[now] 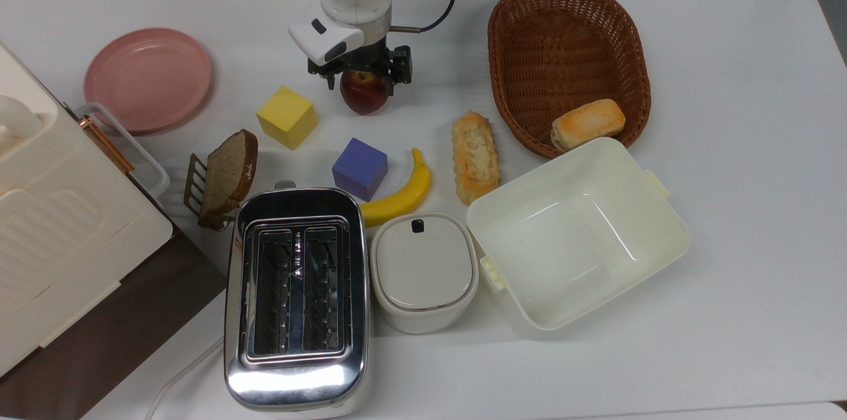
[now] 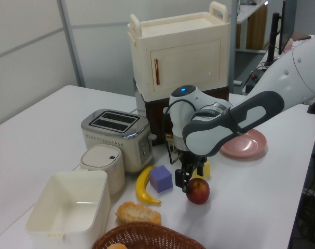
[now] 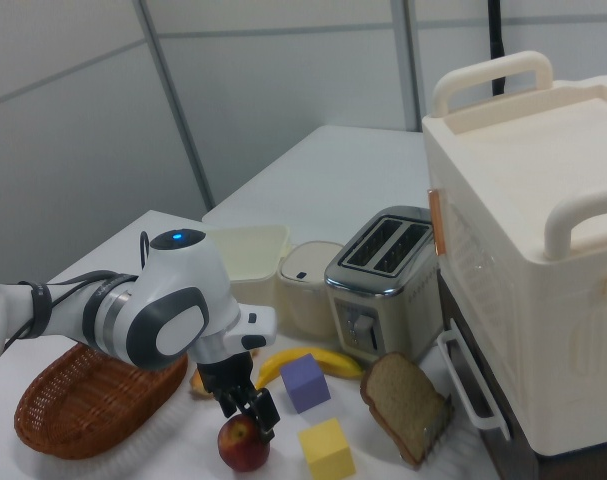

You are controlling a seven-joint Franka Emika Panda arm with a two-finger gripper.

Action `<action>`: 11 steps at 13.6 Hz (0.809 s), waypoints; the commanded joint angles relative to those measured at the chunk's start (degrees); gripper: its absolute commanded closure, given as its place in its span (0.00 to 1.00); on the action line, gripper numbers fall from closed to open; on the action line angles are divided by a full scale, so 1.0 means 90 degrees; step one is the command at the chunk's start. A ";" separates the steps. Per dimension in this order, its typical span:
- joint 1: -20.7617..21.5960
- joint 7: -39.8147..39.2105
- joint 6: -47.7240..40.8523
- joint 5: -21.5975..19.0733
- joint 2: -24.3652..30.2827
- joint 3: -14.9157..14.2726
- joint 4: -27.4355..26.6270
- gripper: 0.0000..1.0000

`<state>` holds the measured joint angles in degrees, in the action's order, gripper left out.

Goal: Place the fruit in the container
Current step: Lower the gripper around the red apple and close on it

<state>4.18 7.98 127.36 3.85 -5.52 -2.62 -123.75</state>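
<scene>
The fruit, a dark-red apple (image 1: 365, 94), sits on the white table near the top view's upper middle. My gripper (image 1: 362, 79) hangs right over it, open, one finger on each side of the apple's upper part. In the left view the gripper (image 2: 190, 177) sits just above and left of the apple (image 2: 198, 191). In the right view the gripper (image 3: 249, 408) comes down onto the apple (image 3: 244, 443). The container, a cream-white tub (image 1: 652, 216), stands empty at the top view's lower right, also seen in the left view (image 2: 69, 215).
Around the apple lie a yellow cube (image 1: 286, 117), a purple cube (image 1: 359, 168), a banana (image 1: 400, 194) and a bread roll (image 1: 474, 156). A wicker basket (image 1: 566, 43) holds a bun. A toaster (image 1: 296, 297), a lidded box (image 1: 423, 271) and a pink plate (image 1: 147, 79) stand nearby.
</scene>
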 commanded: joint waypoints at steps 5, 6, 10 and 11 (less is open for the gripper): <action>-0.0737 -0.0027 0.0155 0.0129 0.0115 0.0740 -0.0010 0.00; -0.0670 0.0002 0.0165 0.0120 0.0125 0.0721 -0.0020 0.00; -0.0182 -0.0027 0.0165 0.0119 0.0359 0.0165 -0.0147 0.00; -0.0191 -0.0027 0.0165 0.0119 0.0359 0.0164 -0.0147 0.00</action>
<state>-0.23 7.98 127.39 3.87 -4.59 1.66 -123.20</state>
